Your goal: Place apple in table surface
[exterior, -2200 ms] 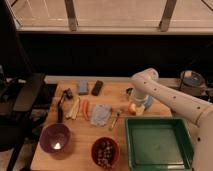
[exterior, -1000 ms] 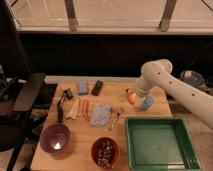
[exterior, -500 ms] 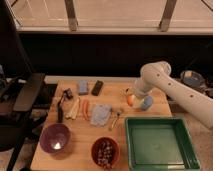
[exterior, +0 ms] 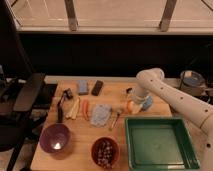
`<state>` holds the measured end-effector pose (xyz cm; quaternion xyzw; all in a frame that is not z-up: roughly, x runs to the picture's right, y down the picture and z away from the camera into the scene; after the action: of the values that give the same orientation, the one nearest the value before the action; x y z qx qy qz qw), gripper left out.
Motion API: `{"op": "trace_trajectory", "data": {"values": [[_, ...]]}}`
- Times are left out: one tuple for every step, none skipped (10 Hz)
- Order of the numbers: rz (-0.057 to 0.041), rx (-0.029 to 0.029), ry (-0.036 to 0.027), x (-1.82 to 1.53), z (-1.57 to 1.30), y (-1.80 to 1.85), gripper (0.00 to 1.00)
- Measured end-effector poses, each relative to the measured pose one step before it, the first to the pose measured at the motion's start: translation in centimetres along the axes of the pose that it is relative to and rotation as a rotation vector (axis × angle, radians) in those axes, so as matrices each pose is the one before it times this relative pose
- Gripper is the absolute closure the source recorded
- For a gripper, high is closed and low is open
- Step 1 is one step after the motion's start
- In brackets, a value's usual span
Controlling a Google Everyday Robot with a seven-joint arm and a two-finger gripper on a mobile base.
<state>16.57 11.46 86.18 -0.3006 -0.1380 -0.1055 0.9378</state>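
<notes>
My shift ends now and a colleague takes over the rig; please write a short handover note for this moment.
The gripper is low over the right part of the table surface, directly at the apple; I cannot tell whether it grips.
The apple lies beside the blue cup, just behind the green tray and outside it.
Done: the apple is at tabletop level; whether it rests on the wood is unclear.
Left: confirm contact, release, lift the arm away.

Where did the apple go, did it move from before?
Yes. The apple, at the gripper beside the blue cup, has moved down a little, closer to the green tray.
</notes>
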Motion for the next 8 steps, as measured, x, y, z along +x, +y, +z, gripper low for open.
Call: {"op": "trace_trajectory", "data": {"values": [[0.00541, -0.01146, 0.0049, 0.236, 0.447, 0.155, 0.88], [0.00917, -0.01185, 0.00204, 0.412, 0.295, 0.347, 0.77], [0.00666, -0.00166, -0.00168, 0.223, 0.114, 0.179, 0.65], [0.00352, 0.00188, 0.00136, 0.137, -0.036, 0.018, 0.56], [0.00377, 0.00245, 0.00071, 0.143, 0.016, 0.017, 0.44], [0.00297, 0.00044, 0.00017, 0.08, 0.103, 0.025, 0.35], [0.0025, 0.00128, 0.0005, 0.038, 0.166, -0.017, 0.25], [0.00102, -0.00011, 0.00026, 0.004, 0.098, 0.028, 0.21]]}}
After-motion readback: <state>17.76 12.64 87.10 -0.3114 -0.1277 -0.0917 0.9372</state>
